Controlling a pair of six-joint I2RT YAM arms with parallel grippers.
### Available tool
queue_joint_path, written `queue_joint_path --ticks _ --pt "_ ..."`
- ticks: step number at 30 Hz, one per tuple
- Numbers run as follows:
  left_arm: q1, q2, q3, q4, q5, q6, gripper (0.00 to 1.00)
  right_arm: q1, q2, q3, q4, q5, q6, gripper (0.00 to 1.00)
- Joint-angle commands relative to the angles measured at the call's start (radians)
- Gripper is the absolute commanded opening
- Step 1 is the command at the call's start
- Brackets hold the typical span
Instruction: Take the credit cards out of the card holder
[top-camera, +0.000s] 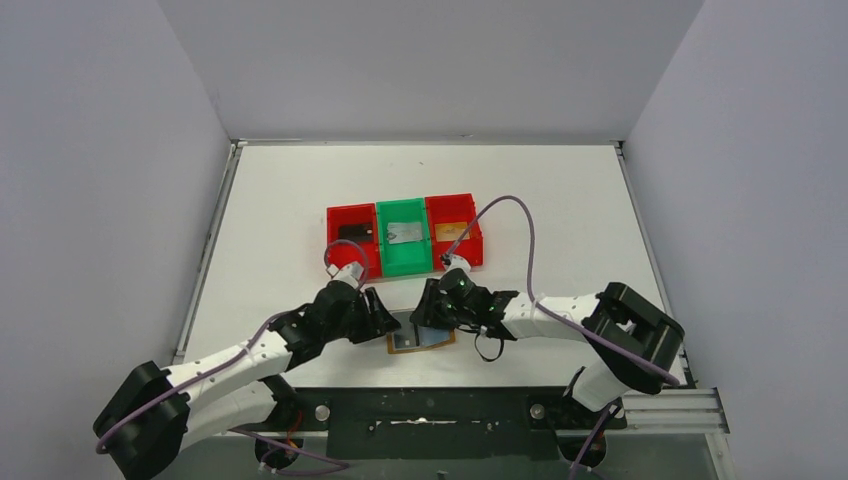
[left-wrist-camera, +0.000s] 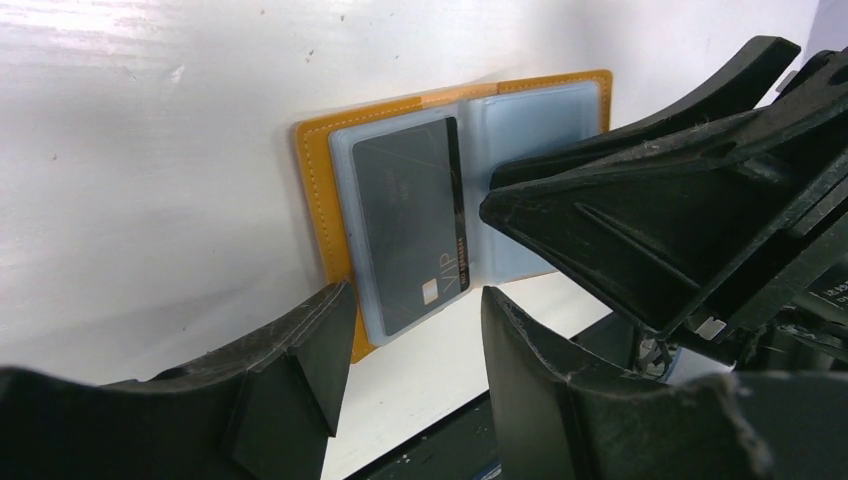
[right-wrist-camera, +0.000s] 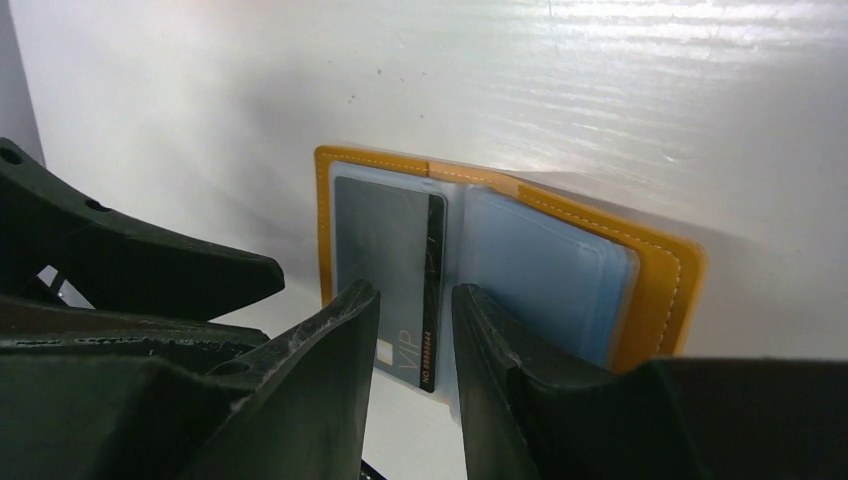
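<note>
View from the remote station, left to right. The left gripper (left-wrist-camera: 412, 350) hangs low over the white table (top-camera: 560, 200) with its jaws moderately apart and nothing between them. Just beyond lies the tan leather-like folding card holder (left-wrist-camera: 318, 190), open flat, with one dark grey card (left-wrist-camera: 410, 215) in its left pale blue sleeve. The right gripper (right-wrist-camera: 415, 350) stands over the holder, jaws narrowly apart. I cannot tell whether they touch the sleeve, and its black body hides part of the right sleeve from my left wrist camera. Farther back three plastic bins stand touching in a row:
- red bin (top-camera: 335, 215), holding one black card (top-camera: 352, 232)
- green bin (top-camera: 384, 240), holding one silver-grey card (top-camera: 405, 233)
- second red bin (top-camera: 476, 240), holding one orange-brown card (top-camera: 452, 231)
</note>
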Motion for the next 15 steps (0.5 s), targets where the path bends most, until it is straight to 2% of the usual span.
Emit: queue_joint_path --ticks 1,8,15 --pt "0.007 0.039 0.023 0.055 0.029 0.014 0.48 0.01 0.024 0.016 0.057 -0.009 0.023 0.36" --pt "0.008 0.09 0.024 0.093 0.057 0.023 0.48 0.009 0.046 -0.011 0.093 -0.028 0.049 0.35" --pt "0.008 0.126 0.04 0.102 0.05 0.042 0.42 0.008 0.061 -0.049 0.139 -0.034 0.083 0.34"
